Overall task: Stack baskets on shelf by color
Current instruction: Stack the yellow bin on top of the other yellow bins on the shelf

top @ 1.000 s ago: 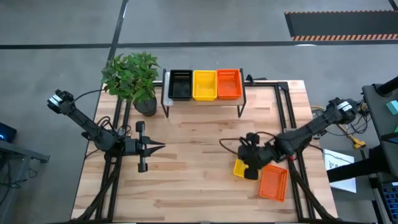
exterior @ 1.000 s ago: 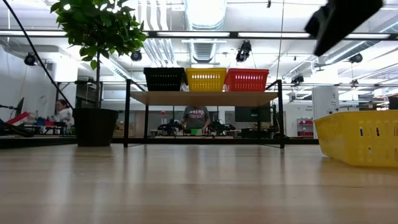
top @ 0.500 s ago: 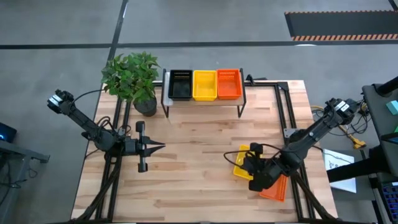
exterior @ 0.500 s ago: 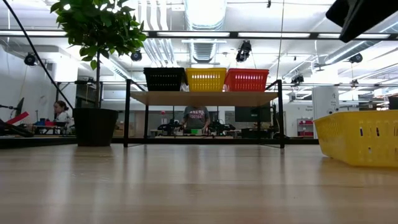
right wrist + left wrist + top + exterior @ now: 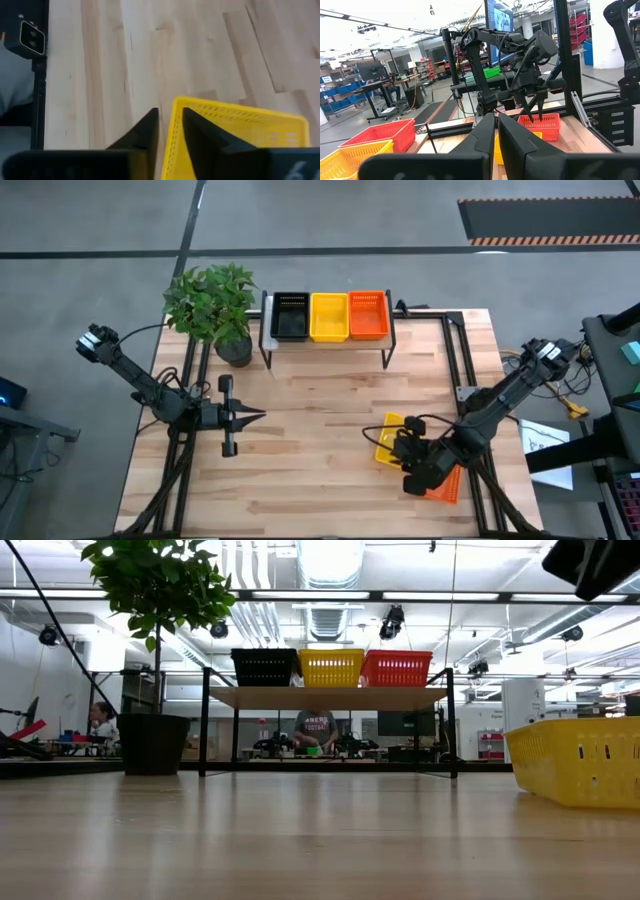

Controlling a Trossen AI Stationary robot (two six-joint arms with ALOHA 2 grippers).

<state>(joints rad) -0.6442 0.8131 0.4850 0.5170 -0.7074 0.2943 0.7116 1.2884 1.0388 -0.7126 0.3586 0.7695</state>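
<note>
The right gripper [image 5: 412,471] is well above the near right part of the table [image 5: 310,430]. Its fingers [image 5: 145,131] stand a little apart, both in the air above the yellow basket [image 5: 235,132]. An orange basket [image 5: 450,483] lies just beside. The left gripper [image 5: 255,416] waits closed at the left. On the shelf [image 5: 325,345] stand black, yellow and orange baskets.
</note>
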